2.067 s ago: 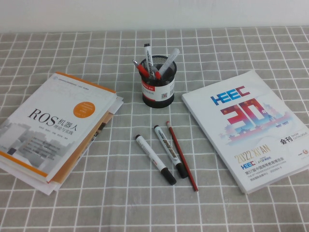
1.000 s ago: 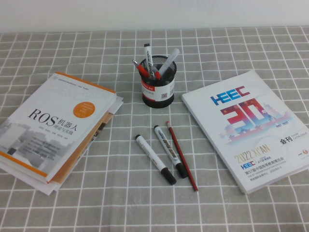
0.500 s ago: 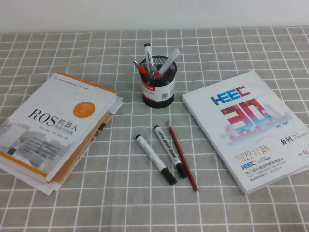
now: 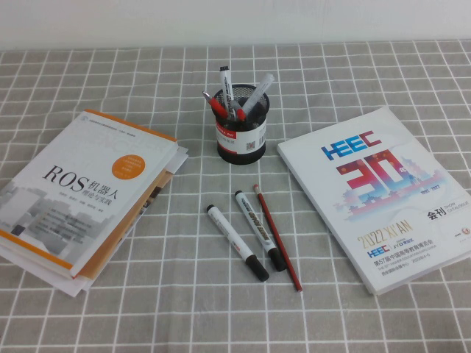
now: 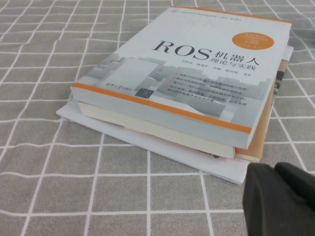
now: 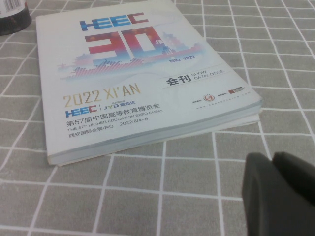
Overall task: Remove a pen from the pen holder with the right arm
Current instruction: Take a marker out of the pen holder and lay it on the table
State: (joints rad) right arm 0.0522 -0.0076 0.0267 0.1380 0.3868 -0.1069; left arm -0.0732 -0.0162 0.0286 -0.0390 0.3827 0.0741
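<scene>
- My right gripper is hanging clenched and empty beside one catalogue.
- My left gripper is hanging clenched near one book stack.
- One pen holder is standing between them, carrying what look like four pens.
- Two markers and one red pencil are lying before it.

The top book of the left stack reads "ROS 机器人 理论与实践"; its finest lines are too fine to read. The white catalogue carries "HEEC 30", "1992 2022", "会刊 SHOW CATALOGUE", "2022 XI'AN", "第57届中国高等教育博览会", "THE 57TH HIGHER EDUCATION EXPO CHINA" and "2022/8/4-6". The pen holder bears a red-and-white label with what may be a QR code; its print is illegible.
</scene>
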